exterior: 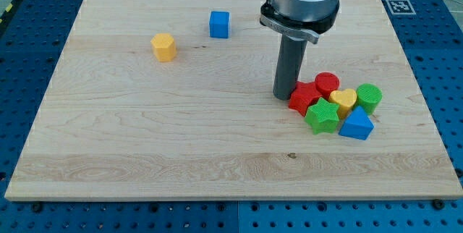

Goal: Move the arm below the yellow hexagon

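The yellow hexagon [164, 46] sits on the wooden board at the view's upper left. My tip [283, 97] rests on the board far to the right of it and lower in the view. The tip touches or nearly touches the left side of a red star [304, 98]. A blue cube [219, 24] stands to the right of the yellow hexagon, a little higher in the view.
A tight cluster lies right of the tip: a red cylinder [327, 84], a yellow heart [343, 100], a green cylinder [369, 97], a green star [322, 116] and a blue triangle [357, 124]. The wooden board [145, 146] lies on a blue perforated table.
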